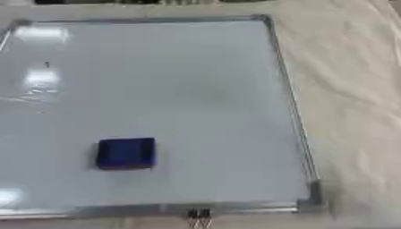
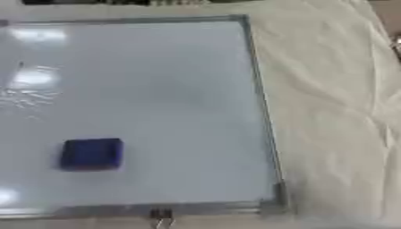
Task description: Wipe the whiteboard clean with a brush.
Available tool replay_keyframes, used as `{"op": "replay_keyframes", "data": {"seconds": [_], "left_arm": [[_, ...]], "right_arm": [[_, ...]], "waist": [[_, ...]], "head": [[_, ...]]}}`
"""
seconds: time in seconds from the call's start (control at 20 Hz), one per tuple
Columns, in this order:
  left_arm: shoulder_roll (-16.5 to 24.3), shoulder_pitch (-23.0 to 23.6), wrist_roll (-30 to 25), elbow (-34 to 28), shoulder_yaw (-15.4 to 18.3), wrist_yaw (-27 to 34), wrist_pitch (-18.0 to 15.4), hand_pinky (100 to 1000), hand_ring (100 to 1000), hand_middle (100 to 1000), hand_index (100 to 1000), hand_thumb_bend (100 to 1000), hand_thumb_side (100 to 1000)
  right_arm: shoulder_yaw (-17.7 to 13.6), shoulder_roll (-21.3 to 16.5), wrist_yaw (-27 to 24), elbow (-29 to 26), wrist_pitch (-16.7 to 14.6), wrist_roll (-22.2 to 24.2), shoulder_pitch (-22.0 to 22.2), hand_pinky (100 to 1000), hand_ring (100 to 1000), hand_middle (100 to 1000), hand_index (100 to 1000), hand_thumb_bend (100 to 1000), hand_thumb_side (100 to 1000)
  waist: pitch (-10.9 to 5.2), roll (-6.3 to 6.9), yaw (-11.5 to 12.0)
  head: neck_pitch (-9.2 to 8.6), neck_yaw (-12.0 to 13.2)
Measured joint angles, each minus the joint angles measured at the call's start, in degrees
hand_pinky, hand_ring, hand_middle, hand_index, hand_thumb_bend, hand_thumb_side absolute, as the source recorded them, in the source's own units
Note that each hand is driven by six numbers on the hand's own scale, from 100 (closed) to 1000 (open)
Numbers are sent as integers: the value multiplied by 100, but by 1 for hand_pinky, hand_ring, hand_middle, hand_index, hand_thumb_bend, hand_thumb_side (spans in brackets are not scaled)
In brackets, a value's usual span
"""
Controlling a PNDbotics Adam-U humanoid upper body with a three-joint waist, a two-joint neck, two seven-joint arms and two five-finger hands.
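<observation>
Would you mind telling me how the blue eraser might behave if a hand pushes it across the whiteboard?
The eraser looks low, blocky and flat-lying, so it should slide rather than roll or tip. The whiteboard shows glare, suggesting a slick surface, so it may skid easily. It is probably light.

Cloth [image 2: 337,112]: cream, wrinkled, covering the tabletop along its right side and near edge.
Clip [image 1: 199,216]: small, dark and silver, at the near edge of the whiteboard's frame.
Far edge: dark shapes [image 1: 94,2], too blurred to make out.
</observation>
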Motion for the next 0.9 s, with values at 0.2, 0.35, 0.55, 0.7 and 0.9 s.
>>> {"op": "replay_keyframes", "data": {"seconds": [0.2, 0.35, 0.55, 0.7, 0.9], "left_arm": [[0, -31, -18, 0, 0, -62, 11, 859, 799, 754, 935, 554, 1000], [0, -45, -31, 0, -1, -100, 21, 859, 798, 751, 934, 557, 1000], [0, -58, -61, 0, -5, -143, 7, 858, 794, 746, 927, 558, 1000], [1, -110, -109, 0, -22, -221, 5, 855, 791, 739, 906, 576, 1000], [45, -280, -247, 0, -91, -549, 62, 851, 788, 732, 877, 603, 1000]], "right_arm": [[1, 0, 2, 0, -6, 2, -10, 765, 845, 824, 855, 100, 1000], [1, 0, 3, 0, -18, -10, -11, 764, 844, 823, 854, 100, 1000], [2, 0, 3, 0, -44, -37, -12, 764, 843, 823, 854, 100, 1000], [4, 0, 3, 0, -57, -47, -12, 764, 842, 822, 854, 100, 1000], [8, 0, 3, 0, -70, -37, -12, 764, 841, 820, 854, 100, 1000]], "waist": [[0, -5, 0], [0, -15, 0], [0, -13, 0], [-3, -8, 0], [-21, 2, 1]], "head": [[-36, 75], [-41, 89], [-63, 108], [-82, 131], [-86, 146]]}}
